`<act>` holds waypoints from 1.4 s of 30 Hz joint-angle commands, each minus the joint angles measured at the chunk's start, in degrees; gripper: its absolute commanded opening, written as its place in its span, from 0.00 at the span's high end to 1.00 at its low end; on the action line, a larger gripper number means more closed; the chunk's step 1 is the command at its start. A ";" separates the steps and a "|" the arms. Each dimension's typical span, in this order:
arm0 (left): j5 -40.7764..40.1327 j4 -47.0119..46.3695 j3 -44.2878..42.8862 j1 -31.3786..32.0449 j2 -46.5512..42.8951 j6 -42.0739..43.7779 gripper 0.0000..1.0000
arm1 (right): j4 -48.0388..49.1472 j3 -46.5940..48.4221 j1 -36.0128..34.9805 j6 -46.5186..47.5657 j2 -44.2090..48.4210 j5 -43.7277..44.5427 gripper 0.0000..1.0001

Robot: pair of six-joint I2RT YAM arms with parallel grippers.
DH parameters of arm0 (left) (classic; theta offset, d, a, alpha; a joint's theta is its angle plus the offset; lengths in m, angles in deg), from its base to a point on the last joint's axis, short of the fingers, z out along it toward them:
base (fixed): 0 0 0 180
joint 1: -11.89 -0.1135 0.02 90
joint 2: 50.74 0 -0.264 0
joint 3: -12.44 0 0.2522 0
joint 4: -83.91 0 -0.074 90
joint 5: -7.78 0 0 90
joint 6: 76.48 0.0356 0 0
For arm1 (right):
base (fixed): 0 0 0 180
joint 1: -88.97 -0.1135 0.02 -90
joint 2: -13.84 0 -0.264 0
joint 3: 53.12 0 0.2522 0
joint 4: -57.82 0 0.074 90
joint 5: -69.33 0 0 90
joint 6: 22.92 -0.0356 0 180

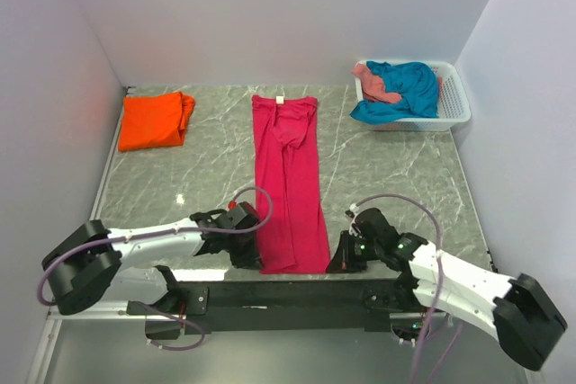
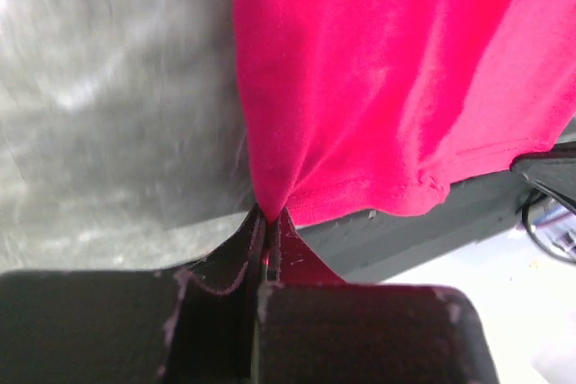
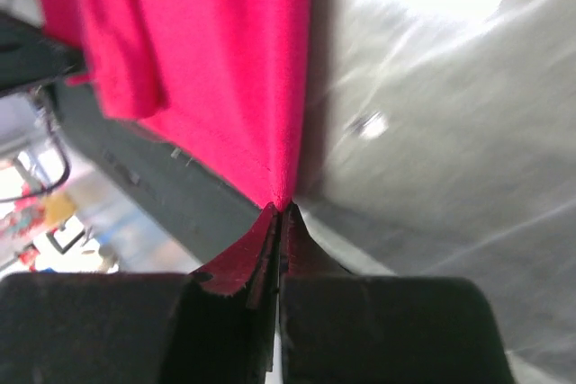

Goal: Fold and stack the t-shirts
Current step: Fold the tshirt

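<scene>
A magenta-pink t-shirt lies folded into a long strip down the middle of the table, its hem at the near edge. My left gripper is shut on the hem's left corner. My right gripper is shut on the hem's right corner. A folded orange t-shirt lies at the far left. A teal-blue t-shirt and a salmon-pink one lie bunched in the white basket.
The white slatted basket stands at the far right corner. The grey marbled table is walled by white panels on three sides. A black rail with the arm bases runs along the near edge.
</scene>
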State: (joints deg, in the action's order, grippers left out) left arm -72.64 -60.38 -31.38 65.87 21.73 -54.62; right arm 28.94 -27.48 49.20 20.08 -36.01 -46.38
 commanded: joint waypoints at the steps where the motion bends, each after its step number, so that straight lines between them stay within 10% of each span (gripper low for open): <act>1: 0.26 -0.60 1.67 1.83 -4.08 -4.62 0.99 | -2.02 -0.54 -2.68 -5.55 6.50 -0.04 1.00; 19: -14.33 -1.91 -16.25 -8.44 -3.83 7.92 1.00 | -3.79 25.38 1.53 7.19 -7.19 21.32 1.00; 42: -10.64 -4.20 -38.66 -25.50 20.69 19.79 1.00 | 5.71 49.46 15.77 14.83 -34.70 14.56 1.00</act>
State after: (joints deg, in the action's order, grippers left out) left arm -84.29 -63.00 -66.48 41.54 41.07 -37.73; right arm 31.26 17.92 63.32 33.35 -69.21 -29.16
